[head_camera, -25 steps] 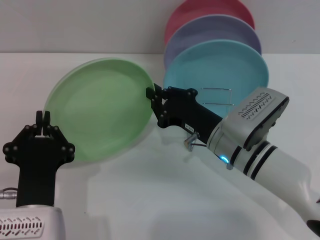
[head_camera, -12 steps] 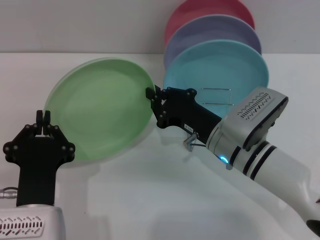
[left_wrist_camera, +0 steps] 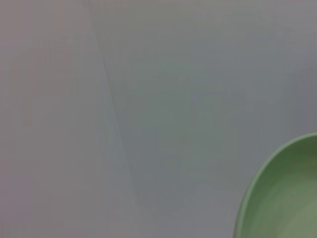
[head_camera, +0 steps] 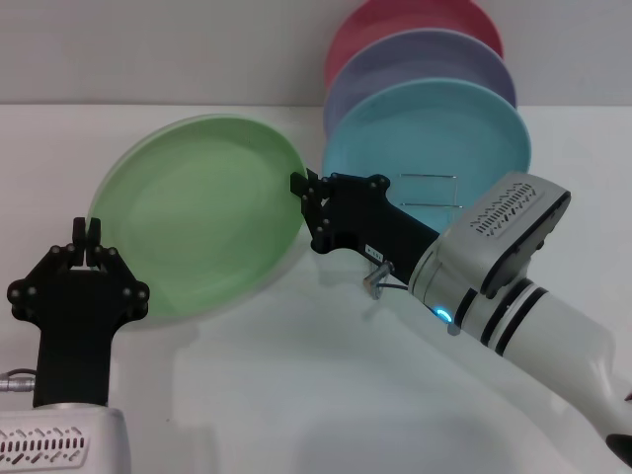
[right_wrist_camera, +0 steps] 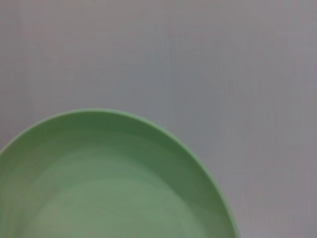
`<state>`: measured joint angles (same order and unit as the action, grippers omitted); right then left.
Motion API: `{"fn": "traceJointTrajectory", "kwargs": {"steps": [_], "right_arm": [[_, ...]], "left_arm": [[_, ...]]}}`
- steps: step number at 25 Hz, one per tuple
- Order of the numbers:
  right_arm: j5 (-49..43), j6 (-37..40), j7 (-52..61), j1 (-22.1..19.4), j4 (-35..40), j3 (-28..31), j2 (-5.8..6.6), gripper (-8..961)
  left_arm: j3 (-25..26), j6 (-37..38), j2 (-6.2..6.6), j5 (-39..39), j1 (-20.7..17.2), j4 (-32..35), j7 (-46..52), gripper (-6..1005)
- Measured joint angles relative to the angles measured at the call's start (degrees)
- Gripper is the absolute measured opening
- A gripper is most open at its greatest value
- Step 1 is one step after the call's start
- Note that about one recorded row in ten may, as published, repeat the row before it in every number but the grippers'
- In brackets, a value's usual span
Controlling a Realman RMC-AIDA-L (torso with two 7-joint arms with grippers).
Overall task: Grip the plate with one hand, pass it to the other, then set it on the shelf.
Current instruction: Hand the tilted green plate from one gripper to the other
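Observation:
The light green plate (head_camera: 197, 212) is held tilted up off the table between both grippers. My right gripper (head_camera: 300, 187) reaches in from the right and is shut on the plate's right rim. My left gripper (head_camera: 88, 233) points up at the lower left, its fingers close together on the plate's left rim. The plate fills the lower left of the right wrist view (right_wrist_camera: 109, 183), and only its edge shows in the left wrist view (left_wrist_camera: 282, 198). The chrome wire shelf (head_camera: 427, 191) stands behind my right gripper, mostly hidden by it.
Three plates stand upright in the rack at the back right: turquoise-blue (head_camera: 444, 133) in front, lavender (head_camera: 420, 57) behind it, pink-red (head_camera: 415, 18) at the back. The white table (head_camera: 296, 395) lies below.
The plate has stayed essentially in the same position. Both grippers have barely moved.

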<state>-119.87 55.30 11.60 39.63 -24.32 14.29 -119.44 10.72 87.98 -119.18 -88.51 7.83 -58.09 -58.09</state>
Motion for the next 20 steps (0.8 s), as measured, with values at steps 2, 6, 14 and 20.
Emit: {"fn": "traceJointTrajectory", "kwargs": {"steps": [2,6,14,20], "right_arm": [[0.0,0.0,0.0,-0.1,0.0,0.0,0.0,23],[0.0,0.0,0.0,-0.1,0.0,0.1,0.0,19],[0.0,-0.6,0.0,-0.2,-0.1,0.8,0.0,19],[0.0,-0.7,0.0,-0.2,-0.1,0.8,0.0,18]], "left_arm": [[0.0,0.0,0.0,0.0,0.0,0.0,0.0,189],[0.0,0.0,0.01,0.0,0.0,0.1,0.0,191],[-0.7,-0.2,0.2,-0.2,0.0,0.1,0.0,196],[-0.8,-0.3,0.25,-0.2,0.1,1.3,0.8,199]]}}
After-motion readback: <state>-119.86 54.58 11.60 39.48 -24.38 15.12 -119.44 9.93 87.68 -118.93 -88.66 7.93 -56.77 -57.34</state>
